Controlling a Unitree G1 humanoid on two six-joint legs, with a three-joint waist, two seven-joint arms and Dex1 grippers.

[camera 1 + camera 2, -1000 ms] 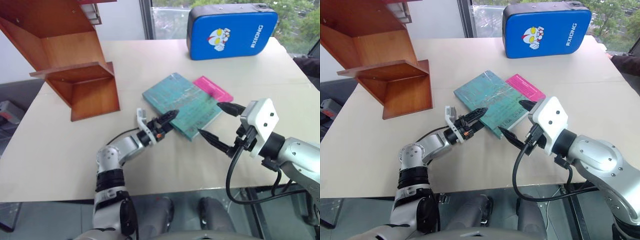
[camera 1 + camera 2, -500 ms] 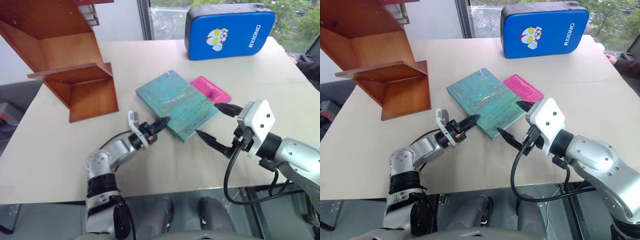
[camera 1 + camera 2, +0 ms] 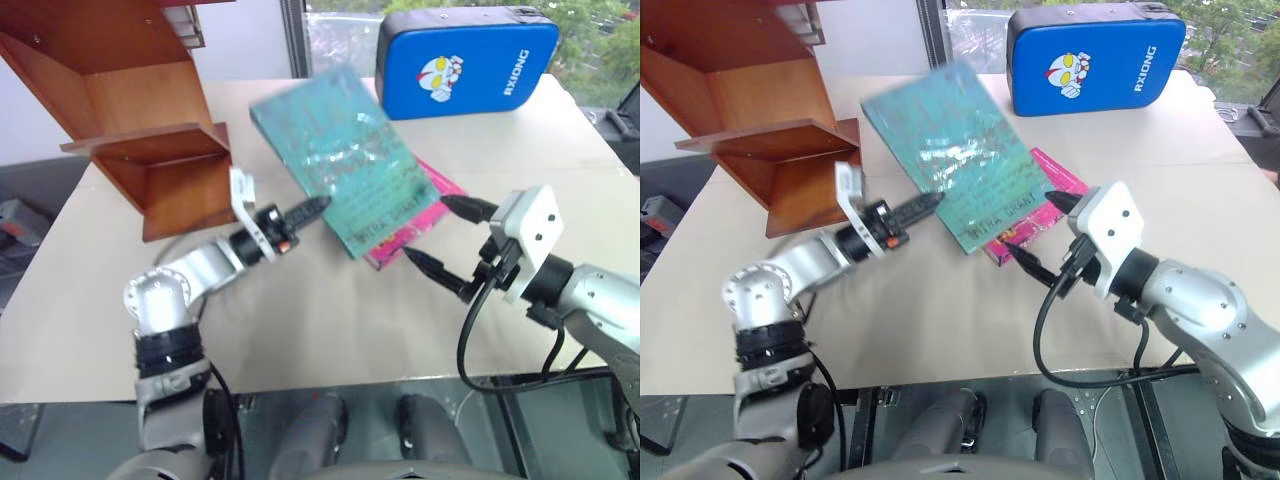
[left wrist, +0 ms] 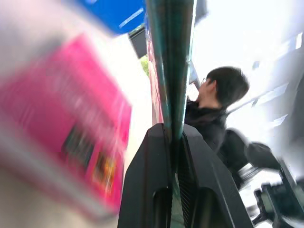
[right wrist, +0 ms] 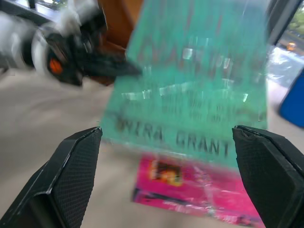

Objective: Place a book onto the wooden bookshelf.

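My left claw (image 3: 312, 207) is clamped on the teal-green book's (image 3: 340, 160) edge, holding it tilted above the surface (image 3: 300, 320), while my right claw (image 3: 440, 237) stands apart.

The lifted book (image 3: 340, 160) is motion-blurred; the wooden bookshelf (image 3: 130, 110) is cropped.

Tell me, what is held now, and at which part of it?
The left claw pinches the teal book at its edge, lifted off the table. The right claw is open, holding nothing.

Left gripper (image 3: 318, 205) points toward 2 o'clock, fingers clamped; right gripper (image 3: 433, 236), fingers spread wide, faces 9 o'clock.
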